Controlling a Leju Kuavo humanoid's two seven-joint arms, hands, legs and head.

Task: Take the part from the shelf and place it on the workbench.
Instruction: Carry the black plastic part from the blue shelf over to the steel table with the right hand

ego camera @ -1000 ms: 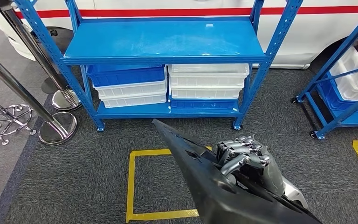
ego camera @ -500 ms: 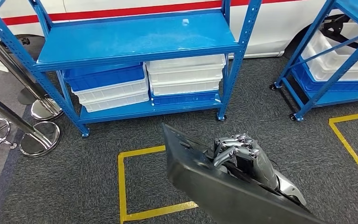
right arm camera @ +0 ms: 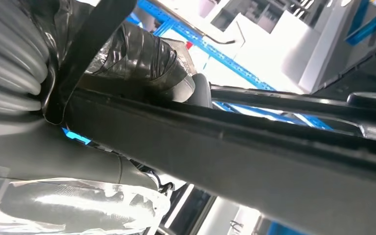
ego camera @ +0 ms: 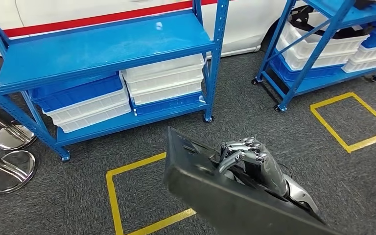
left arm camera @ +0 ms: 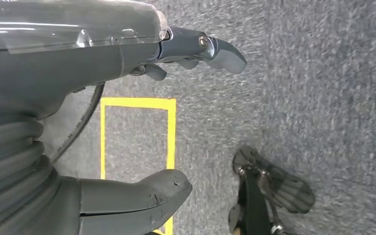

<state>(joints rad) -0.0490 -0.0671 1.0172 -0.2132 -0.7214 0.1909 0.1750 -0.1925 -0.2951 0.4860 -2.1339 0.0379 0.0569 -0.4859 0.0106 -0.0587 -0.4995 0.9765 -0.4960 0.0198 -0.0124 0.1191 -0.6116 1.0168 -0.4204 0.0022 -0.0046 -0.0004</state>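
**A:** Where does the part stand?

**B:** The right hand [ego camera: 247, 159] has its fingers curled over the top edge of the part [ego camera: 215, 193] — a long dark panel, carried low in front of the body, tilted, one end jutting forward over the carpet. It is off the shelf [ego camera: 103, 46] and well apart from it. The right wrist view shows the panel's edge [right arm camera: 235, 156] running across the hand's grip.

**A:** And the other hand?

**B:** The left hand [left arm camera: 127, 112] hangs over the carpet holding nothing, thumb and fingers apart.

**A:** So the step is the carry?

**B:** It looks so. No workbench to set it on shows here — only blue racks, stacked bins [ego camera: 164, 78] and yellow floor markings [ego camera: 127, 196].

**A:** How should the robot do it well?

**B:** Keeping the grip firm seems key, since a long panel held at one edge probably wants to swing or slip. Its forward end likely needs room — a turn near the rack post [ego camera: 215, 58] could clip it. Slow turning, with the panel level, is the safer course.
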